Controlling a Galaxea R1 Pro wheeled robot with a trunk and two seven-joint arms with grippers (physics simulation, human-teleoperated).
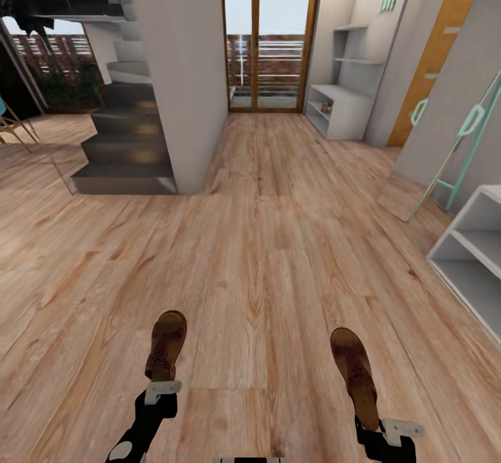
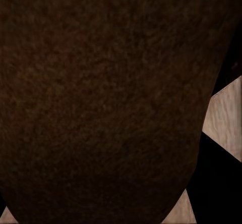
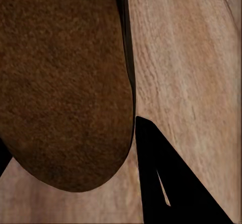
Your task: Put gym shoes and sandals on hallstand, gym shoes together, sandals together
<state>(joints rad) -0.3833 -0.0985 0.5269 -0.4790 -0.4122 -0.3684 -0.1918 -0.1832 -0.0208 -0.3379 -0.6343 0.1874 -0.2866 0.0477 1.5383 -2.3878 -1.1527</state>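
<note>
Two brown sandals are held above the corridor floor [image 1: 264, 240] at the near edge of the head view. My left gripper [image 1: 162, 386] is shut on the heel of the left sandal [image 1: 165, 345], whose dark brown surface shows close up in the left wrist view [image 2: 101, 98]. The right sandal [image 1: 355, 369] is held at its heel by my right gripper [image 1: 390, 429], and its rounded end [image 3: 60, 82] shows beside a black finger [image 3: 171, 183]. The pale grey hallstand [image 1: 344, 112] stands far ahead on the right. The gym shoes are out of view; something small on its low shelf is too small to tell.
A grey pillar [image 1: 184, 74] and dark stairs [image 1: 125, 150] rise ahead on the left. Glass doors [image 1: 268, 39] close the corridor's far end. A white open shelf unit [image 1: 473, 254] and a teal ladder frame [image 1: 459, 150] line the right wall. Wide bare floor lies ahead.
</note>
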